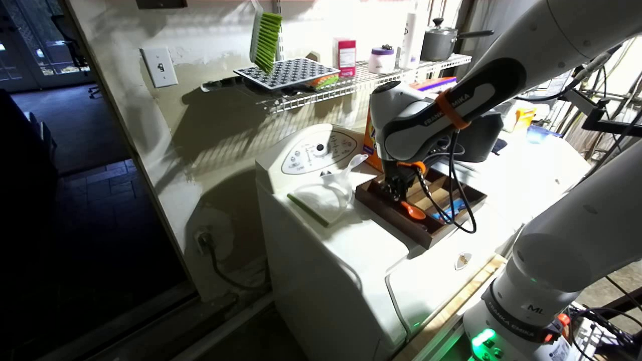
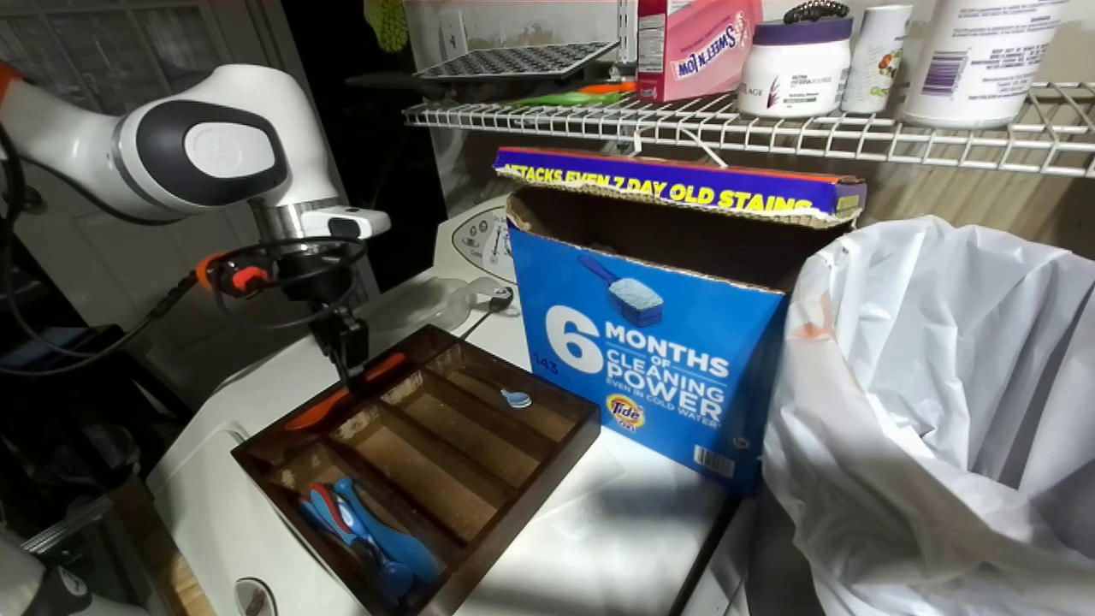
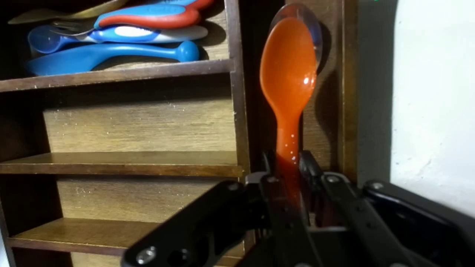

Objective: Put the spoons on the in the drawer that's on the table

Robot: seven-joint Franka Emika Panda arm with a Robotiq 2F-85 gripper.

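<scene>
A black gripper [image 3: 287, 163] pinches an orange spoon [image 3: 287, 70] by its handle, in a brown wooden drawer [image 2: 547, 479].
The orange spoon points along the drawer's long side compartment, its bowl overlapping a see-through spoon [image 3: 311, 18] in the wrist view; whether the two touch cannot be told. Blue and red utensils [image 3: 111, 53] share another compartment. The drawer stands on a white washing machine [image 1: 351, 245].

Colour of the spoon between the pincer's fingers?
Bright orange; the spoon shows best in the wrist view.

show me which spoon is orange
The orange spoon is the one in the gripper; a see-through spoon shows behind it, and a blue spoon lies in another compartment.
</scene>
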